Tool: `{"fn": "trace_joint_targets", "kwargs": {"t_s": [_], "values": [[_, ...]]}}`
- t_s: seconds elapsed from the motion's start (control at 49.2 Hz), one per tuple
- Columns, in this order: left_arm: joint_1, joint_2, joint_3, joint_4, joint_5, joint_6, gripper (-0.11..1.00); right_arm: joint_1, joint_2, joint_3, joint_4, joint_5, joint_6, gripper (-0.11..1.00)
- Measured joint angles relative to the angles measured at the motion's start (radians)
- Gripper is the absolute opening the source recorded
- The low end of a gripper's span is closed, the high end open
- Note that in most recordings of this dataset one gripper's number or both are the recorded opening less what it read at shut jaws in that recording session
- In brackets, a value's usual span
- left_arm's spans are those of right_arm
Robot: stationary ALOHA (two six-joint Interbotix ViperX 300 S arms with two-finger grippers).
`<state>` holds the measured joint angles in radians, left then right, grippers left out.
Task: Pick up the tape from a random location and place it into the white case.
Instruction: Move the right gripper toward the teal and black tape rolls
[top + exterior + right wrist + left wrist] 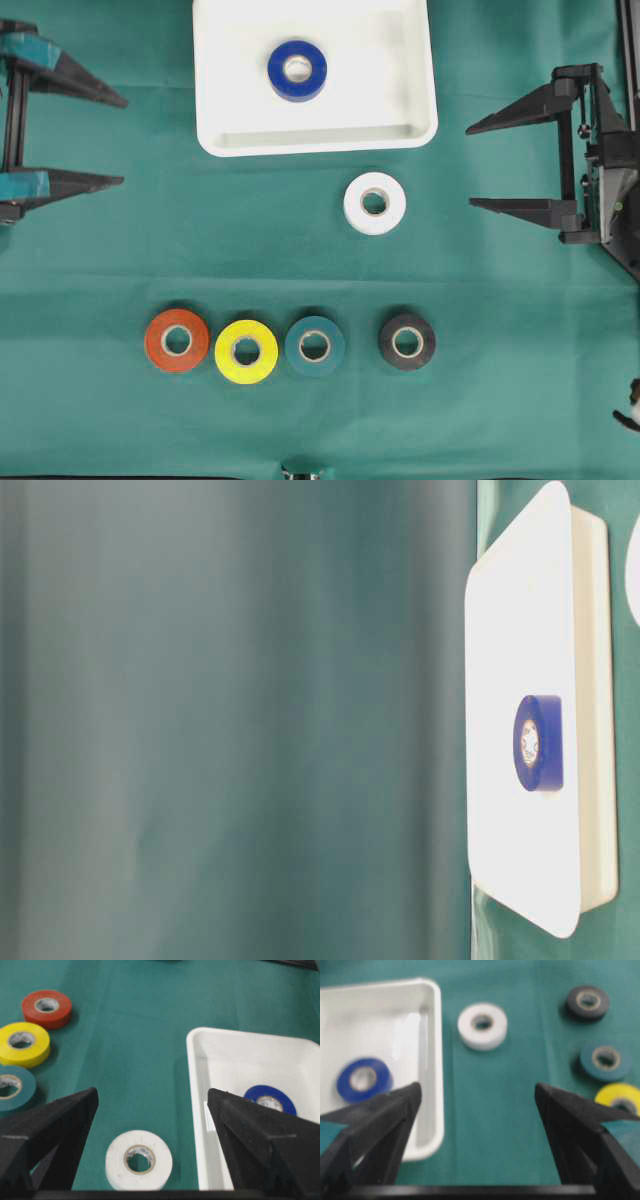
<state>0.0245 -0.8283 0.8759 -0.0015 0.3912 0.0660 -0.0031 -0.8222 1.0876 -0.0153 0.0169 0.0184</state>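
Note:
The white case (pixel 225 110) lies at the top middle of the green cloth, with a blue tape roll (pixel 297 70) flat inside it. Just below the case's right corner lies a white tape roll (pixel 375 203). Along the front sit red (pixel 177 340), yellow (pixel 246 351), teal (pixel 315 346) and black (pixel 407 342) rolls. My left gripper (pixel 124 141) stands open at the left edge, holding nothing, far from every roll. At the right edge my right gripper (pixel 470 166) is open and empty, its fingers pointing toward the white roll (pixel 139 1160).
In the table-level view the case (pixel 510 600) and the blue roll (pixel 538 743) appear turned on their side. The left wrist view shows the case (pixel 432 1060) and the white roll (pixel 482 1026) ahead of the left gripper (pixel 477 1087). Green cloth covers the table.

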Motion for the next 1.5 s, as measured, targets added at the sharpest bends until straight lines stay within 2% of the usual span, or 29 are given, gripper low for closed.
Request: {"fn": "trace_joint_targets", "kwargs": {"t_s": [0.264,0.427,0.935,1.504], "values": [[0.000,-0.038,0.192,-0.002,-0.219,0.000,0.98,0.000,0.000,0.000,0.000,0.000,-0.002,0.90],[0.000,-0.054,0.270,-0.003,-0.305,-0.002,0.98,0.000,0.000,0.002,0.002,0.000,0.000,0.90],[0.000,-0.083,0.281,-0.005,-0.324,-0.002,0.98,0.008,0.003,0.002,0.006,0.000,0.002,0.90],[0.002,-0.083,0.281,-0.005,-0.324,-0.002,0.98,0.242,0.009,0.002,0.012,0.038,0.021,0.90]]}}
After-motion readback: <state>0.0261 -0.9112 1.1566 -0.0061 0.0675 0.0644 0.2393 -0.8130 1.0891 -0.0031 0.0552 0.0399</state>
